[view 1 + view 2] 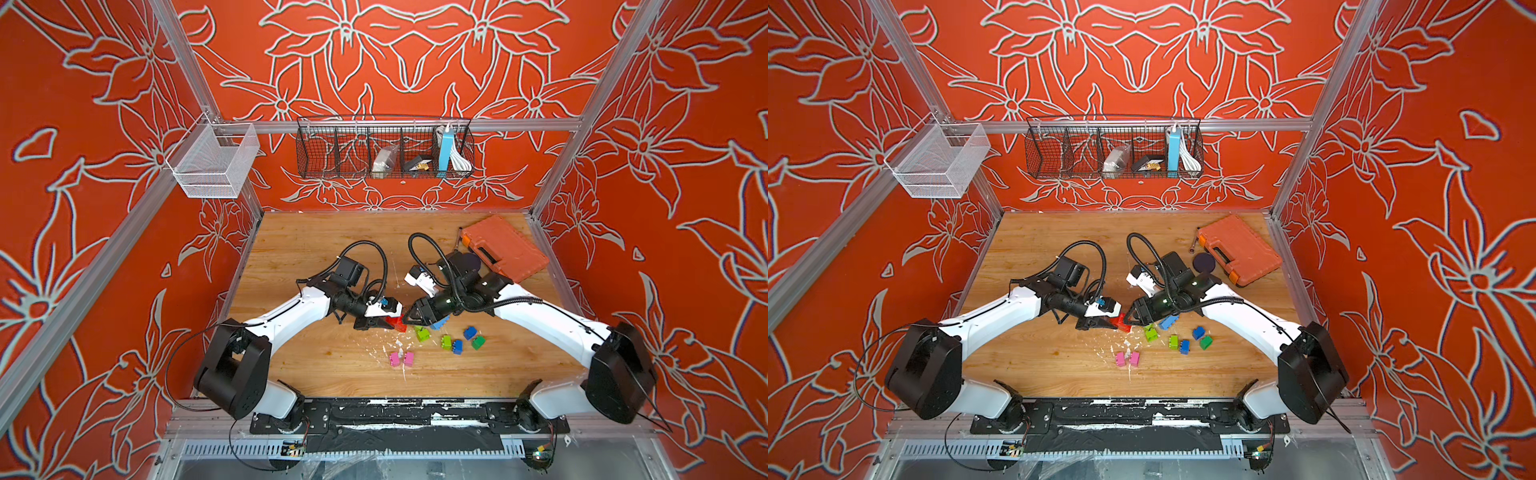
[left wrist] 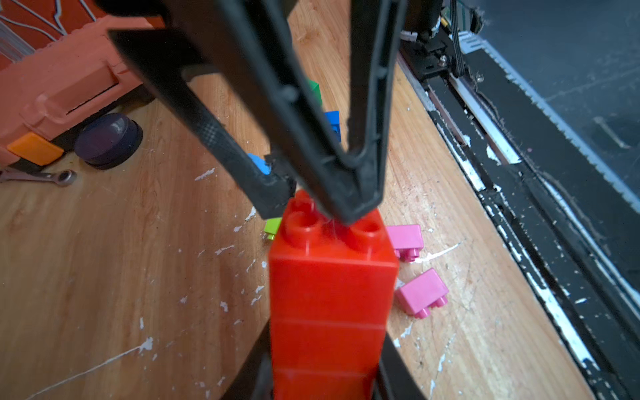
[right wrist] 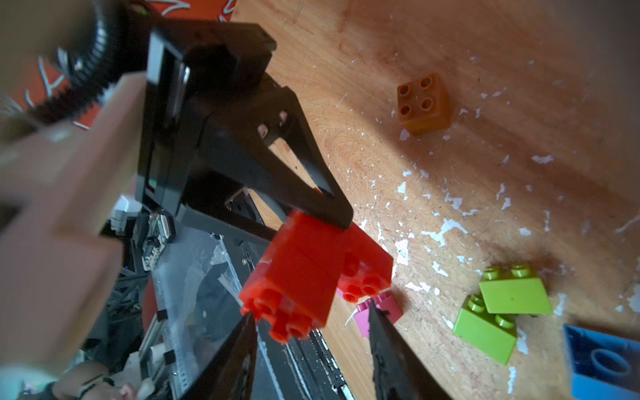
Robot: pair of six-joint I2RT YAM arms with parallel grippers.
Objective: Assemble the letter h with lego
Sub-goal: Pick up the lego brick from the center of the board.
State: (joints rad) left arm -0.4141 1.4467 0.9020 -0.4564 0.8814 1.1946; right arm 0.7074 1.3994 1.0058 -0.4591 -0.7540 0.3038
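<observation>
A tall stack of red lego (image 2: pixel 332 294) is held off the table, and my left gripper (image 2: pixel 325 367) is shut on its lower end. The stack also shows in both top views (image 1: pixel 395 323) (image 1: pixel 1122 322) and in the right wrist view (image 3: pixel 301 270), where a shorter red piece (image 3: pixel 367 266) sits joined to its side. My right gripper (image 3: pixel 311 311) is open at the stack's studded end, its fingers (image 2: pixel 356 201) on either side of the studs. Loose lego lie nearby: pink (image 1: pixel 402 359), lime green (image 1: pixel 422 333), blue (image 1: pixel 470 332), dark green (image 1: pixel 478 342), brown (image 3: pixel 424 104).
An orange tool case (image 1: pixel 505 249) lies at the back right, with a dark disc (image 1: pixel 1203 262) and a small wrench (image 2: pixel 52 176) beside it. A blue brick (image 1: pixel 440 323) lies under the right gripper. White paint flecks mark the wooden table (image 1: pixel 332 365).
</observation>
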